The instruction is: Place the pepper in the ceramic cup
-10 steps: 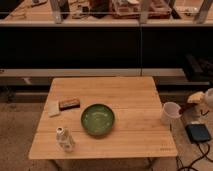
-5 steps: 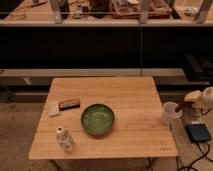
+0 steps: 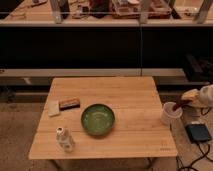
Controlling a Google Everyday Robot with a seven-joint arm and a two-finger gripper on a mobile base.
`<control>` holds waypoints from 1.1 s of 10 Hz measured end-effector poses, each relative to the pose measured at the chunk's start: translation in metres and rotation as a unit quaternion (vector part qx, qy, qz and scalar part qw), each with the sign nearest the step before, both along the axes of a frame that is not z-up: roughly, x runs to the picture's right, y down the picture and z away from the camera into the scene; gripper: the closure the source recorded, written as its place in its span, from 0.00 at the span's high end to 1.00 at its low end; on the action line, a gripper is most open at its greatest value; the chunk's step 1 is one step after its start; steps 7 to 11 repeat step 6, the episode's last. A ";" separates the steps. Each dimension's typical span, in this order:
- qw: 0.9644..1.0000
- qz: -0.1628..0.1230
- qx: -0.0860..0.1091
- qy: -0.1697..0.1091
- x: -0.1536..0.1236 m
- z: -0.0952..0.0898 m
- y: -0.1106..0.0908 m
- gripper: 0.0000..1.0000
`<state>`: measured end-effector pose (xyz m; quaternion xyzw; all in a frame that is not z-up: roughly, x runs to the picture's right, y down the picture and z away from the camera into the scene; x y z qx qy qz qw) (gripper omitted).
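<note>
- Dark shelving filled the upper half of the camera view, and below it a pale wooden table (image 3: 102,120) stood on a speckled floor.
- At the right edge of the frame the gripper (image 3: 189,100) reached in from the side, level with the ceramic cup (image 3: 170,113), which sat at the table's right edge (whether on the top or just off it could not be told).
- A small dark shape, taken to be the pepper (image 3: 176,104), lay right at the cup's rim under the gripper; whether the gripper was clamped on it or had let go could not be told.
- To finish well, the pepper should probably come to rest below the rim, with the light cup not nudged off the edge.
- Centre frame held a green bowl (image 3: 98,119), with a brown block (image 3: 69,103) to its upper left and a white patterned bottle (image 3: 64,139) at lower left.
- No brand, label or writing could be read anywhere.
</note>
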<state>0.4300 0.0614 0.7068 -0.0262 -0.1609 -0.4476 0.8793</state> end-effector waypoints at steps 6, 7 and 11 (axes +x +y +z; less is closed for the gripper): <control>1.000 0.004 -0.005 -0.016 -0.010 -0.013 -0.001 0.80; 1.000 0.004 -0.005 -0.016 -0.010 -0.013 -0.001 0.80; 1.000 0.004 -0.005 -0.016 -0.010 -0.013 -0.001 0.80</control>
